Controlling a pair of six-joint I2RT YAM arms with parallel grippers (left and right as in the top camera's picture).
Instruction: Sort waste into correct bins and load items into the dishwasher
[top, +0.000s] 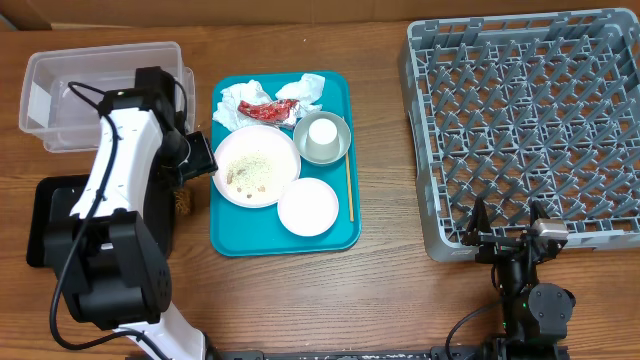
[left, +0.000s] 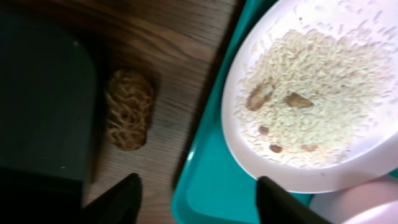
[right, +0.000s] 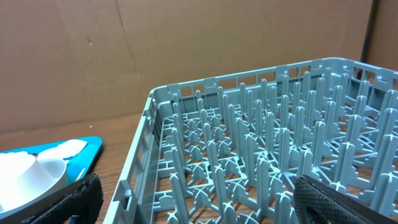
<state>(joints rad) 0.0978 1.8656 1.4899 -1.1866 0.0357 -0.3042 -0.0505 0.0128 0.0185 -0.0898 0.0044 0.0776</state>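
Note:
The large white plate (top: 257, 165) (left: 317, 93), scattered with rice-like crumbs and small brown bits, lies on the teal tray (top: 285, 238) (left: 217, 180). My left gripper (top: 196, 160) (left: 199, 200) hangs open over the tray's left edge with nothing held. A brown food lump (top: 183, 200) (left: 127, 109) lies on the wood beside the black tray (top: 55, 205) (left: 43, 93). White napkins (top: 245, 95), a red wrapper (top: 268, 110), a grey-rimmed bowl (top: 340, 150) holding a white cup (top: 322, 133), a pinkish dish (top: 308, 207) (left: 367, 205) and a wooden stick (top: 350, 190) also sit on the teal tray. My right gripper (top: 510, 225) (right: 205, 208) stands open at the near left corner of the grey dish rack (top: 530, 120) (right: 267, 155).
The clear tub (top: 100, 90) stands at the back left, behind my left arm. A cardboard wall rises behind the rack in the right wrist view. Bare wood separates the teal tray (right: 84, 152) from the rack.

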